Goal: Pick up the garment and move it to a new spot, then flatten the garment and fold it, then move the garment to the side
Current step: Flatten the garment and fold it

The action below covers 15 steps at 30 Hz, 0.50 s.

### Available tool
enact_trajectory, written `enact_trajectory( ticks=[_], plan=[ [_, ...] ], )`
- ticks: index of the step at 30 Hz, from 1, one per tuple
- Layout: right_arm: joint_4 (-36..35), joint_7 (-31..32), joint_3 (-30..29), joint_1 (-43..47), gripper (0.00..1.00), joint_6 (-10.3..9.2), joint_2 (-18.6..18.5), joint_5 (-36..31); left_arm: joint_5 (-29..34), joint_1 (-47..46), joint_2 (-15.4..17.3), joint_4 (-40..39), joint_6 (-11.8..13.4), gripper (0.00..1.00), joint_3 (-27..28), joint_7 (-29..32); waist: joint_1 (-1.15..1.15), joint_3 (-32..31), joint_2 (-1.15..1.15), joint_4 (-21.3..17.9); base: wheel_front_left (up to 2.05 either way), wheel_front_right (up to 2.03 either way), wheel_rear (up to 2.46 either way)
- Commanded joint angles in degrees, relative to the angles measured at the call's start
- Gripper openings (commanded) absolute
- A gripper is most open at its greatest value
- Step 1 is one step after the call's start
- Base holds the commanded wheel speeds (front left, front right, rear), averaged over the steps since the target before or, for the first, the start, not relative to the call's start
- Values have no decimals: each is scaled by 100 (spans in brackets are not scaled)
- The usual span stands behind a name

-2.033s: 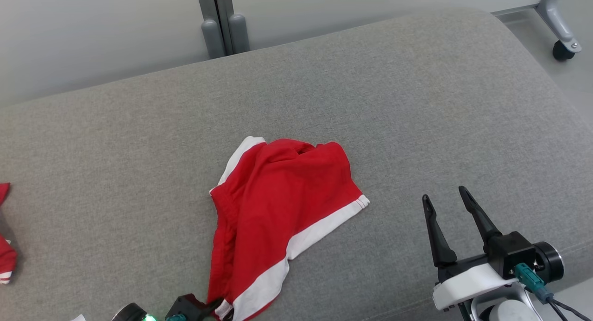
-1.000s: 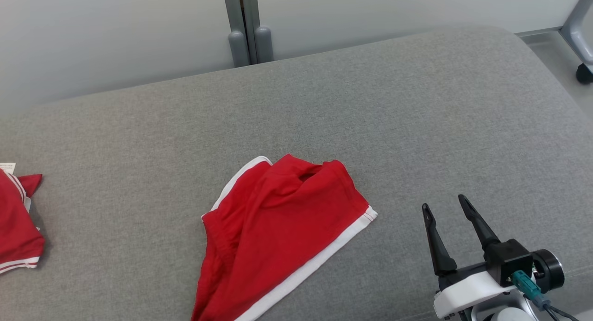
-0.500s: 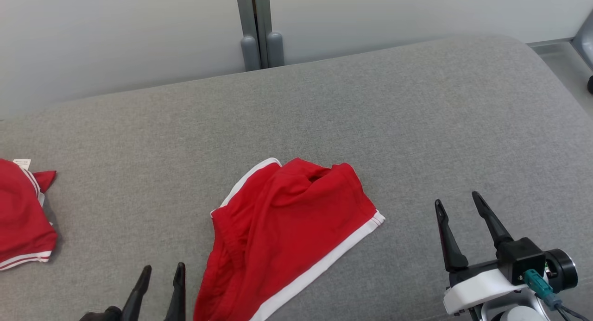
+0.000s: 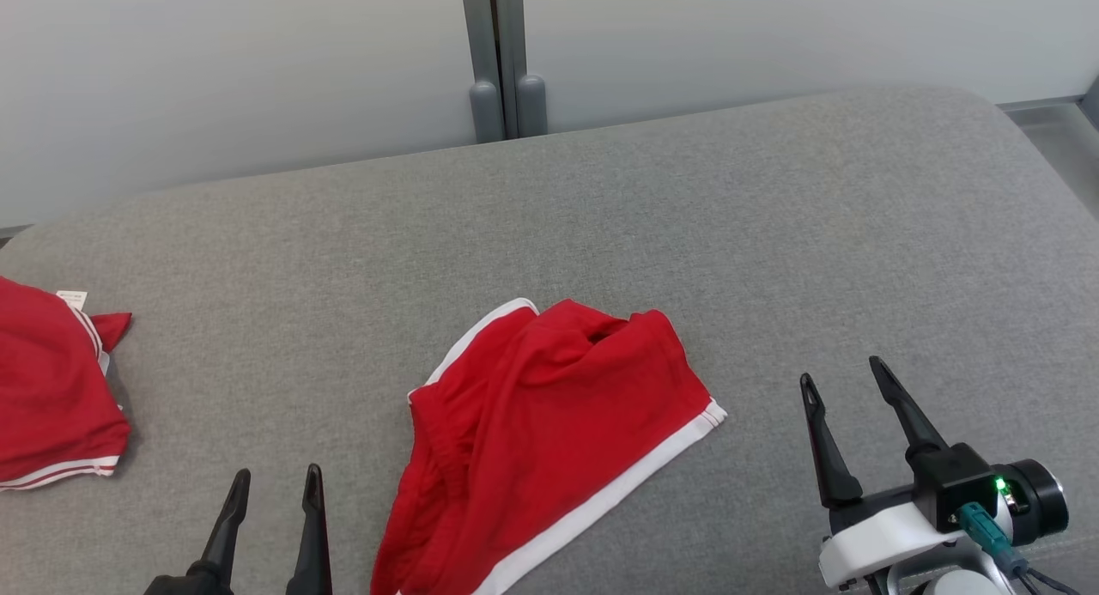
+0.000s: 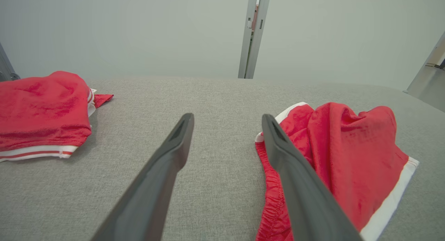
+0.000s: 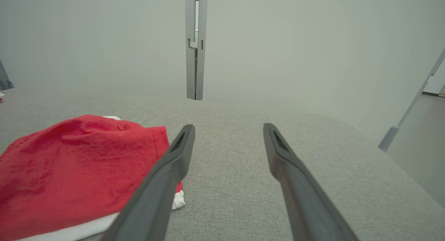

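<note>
Fingers [image 4: 223, 526] of left gripper [image 4: 276, 475]: two, long, dark, spread wide, holding nothing. They stand just beside the garment's left edge, apart from it.

Fingers of right gripper [image 4: 842, 372]: likewise spread and empty, near the garment's right corner, not touching.

Item: red shorts with white hem trim [image 4: 549, 423], the task's garment. It lies crumpled about midway across the grey fabric-covered pad [image 4: 773, 217], one layer flopped over another, elastic waistband bunched along the left side.

Item: second red garment with white stripes [image 4: 43, 397], heaped at the pad's far left, well apart.

Step, as judged: move done, flattening next. Best done with each gripper pinching a single layer at opposite corners, waistband on the left and trimmed hem on the right, then drawing apart low over the pad. Grabbing the doubled fold would probably keep the crease.

Change: two seconds back the left fingers were clamped on the shorts' near corner; now they are released and drawn aside. Right gripper unchanged. The camera has swung, so the scene's shift is not the shorts'.
</note>
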Motion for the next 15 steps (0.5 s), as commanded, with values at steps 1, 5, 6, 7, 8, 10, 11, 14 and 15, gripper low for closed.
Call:
enact_trajectory(
  ticks=[1, 5, 6, 7, 8, 10, 11, 14, 15],
  plan=[
    [52, -2, 1, 103, 100, -8, -12, -34, 112, 115, -6, -49, -23, 100, 46, -3, 0, -31, 0, 29, 0, 0, 0],
    [139, -2, 58, 139, 100, -8, -19, -86, 255, 213, -26, -94, -50, 100, 56, -3, 0, -98, 0, 68, 0, 0, 0],
    [158, -2, 77, 149, 100, -8, -18, -92, 268, 229, -28, -99, -57, 100, 47, -3, 0, -109, 0, 72, 0, 0, 0],
    [175, -2, 85, 148, 100, -8, -18, -95, 247, 247, -30, -101, -59, 100, 31, -4, 0, -118, 0, 78, 0, 0, 0],
    [183, -2, 86, 140, 100, -8, -20, -93, 212, 262, -31, -103, -62, 100, 21, -4, 0, -123, 0, 84, 0, 0, 0],
    [208, -2, 104, 115, 100, -8, -19, -93, 159, 292, -32, -107, -67, 100, 3, -4, 0, -133, 0, 105, 0, 0, 0],
    [227, -2, 131, 110, 100, -8, -25, -92, 135, 300, -31, -110, -69, 100, 0, -4, 0, -137, 0, 112, 0, 0, 0],
    [308, -2, 221, 95, 100, -8, -49, -59, 83, 311, -31, -95, -60, 100, 25, -4, 0, -146, 0, 138, 0, 0, 0],
    [322, -2, 227, 93, 100, -8, -51, -49, 61, 314, -31, -97, -61, 100, 35, -4, 0, -150, 0, 147, 0, 0, 0]
  ],
)
